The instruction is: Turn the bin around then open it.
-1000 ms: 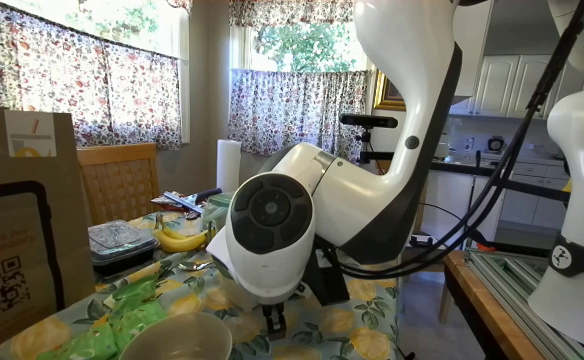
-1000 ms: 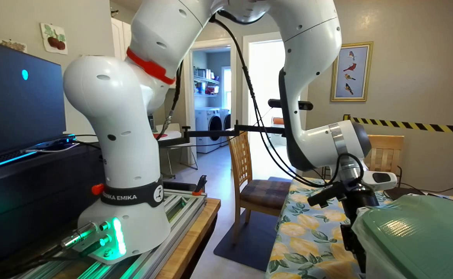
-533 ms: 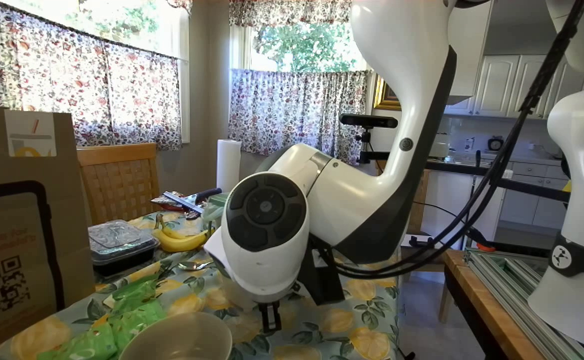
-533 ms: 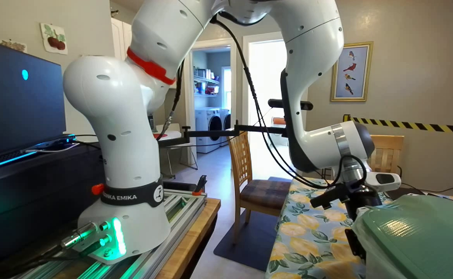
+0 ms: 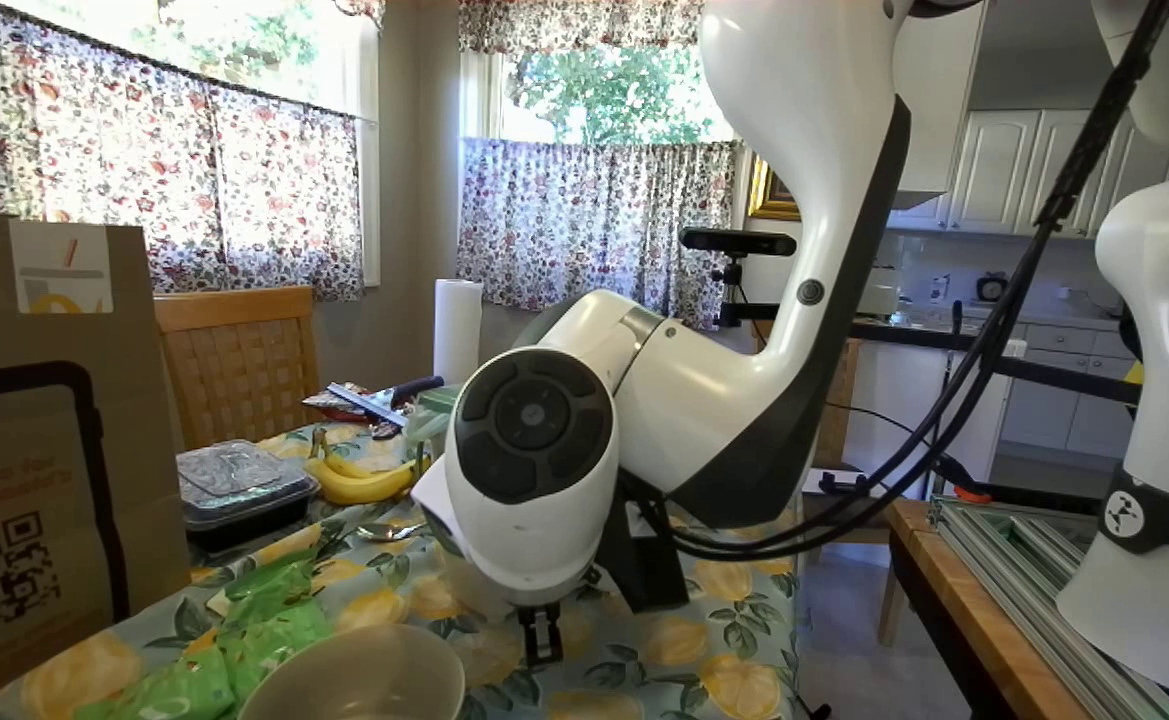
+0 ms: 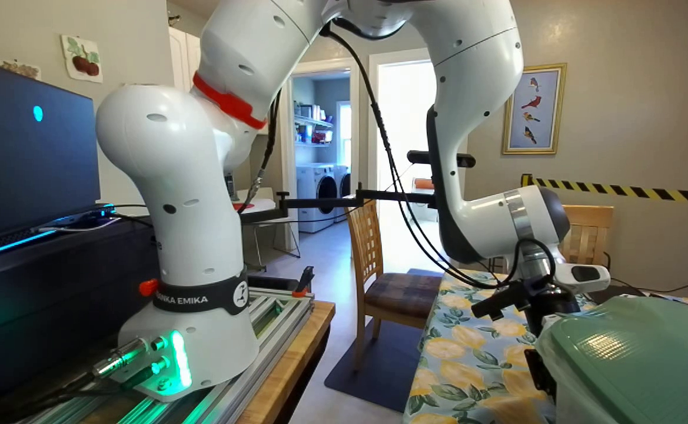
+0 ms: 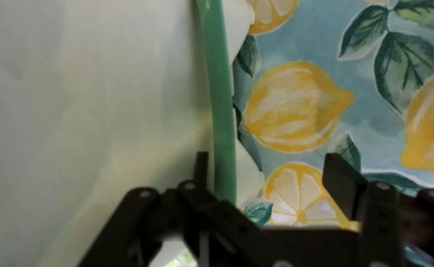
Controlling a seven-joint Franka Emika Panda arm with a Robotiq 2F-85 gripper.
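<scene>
The bin (image 6: pixel 632 359), with a green lid and a whitish body, fills the lower right corner of an exterior view. Elsewhere most of it hides behind the arm, and only some green of its top (image 5: pixel 436 402) shows beside the wrist. In the wrist view its off-white surface (image 7: pixel 101 92) takes up the left half, bordered by a green strip (image 7: pixel 222 111). My gripper (image 7: pixel 268 161) is open around that strip: its left finger (image 7: pixel 202 168) lies over the off-white side, its right finger (image 7: pixel 341 181) over the tablecloth. Whether either finger touches the bin I cannot tell.
A pale round bowl (image 5: pixel 369 675) stands close to the gripper, beside green packets (image 5: pixel 234 640). Farther along the table are a spoon (image 5: pixel 391 531), bananas (image 5: pixel 359 485), a lidded black tray (image 5: pixel 244 490) and a large paper bag (image 5: pixel 54 450).
Over the last second the arm and gripper have shifted a little toward the bin, so its body now covers more of the fingers. In the latest half second almost nothing moves.
</scene>
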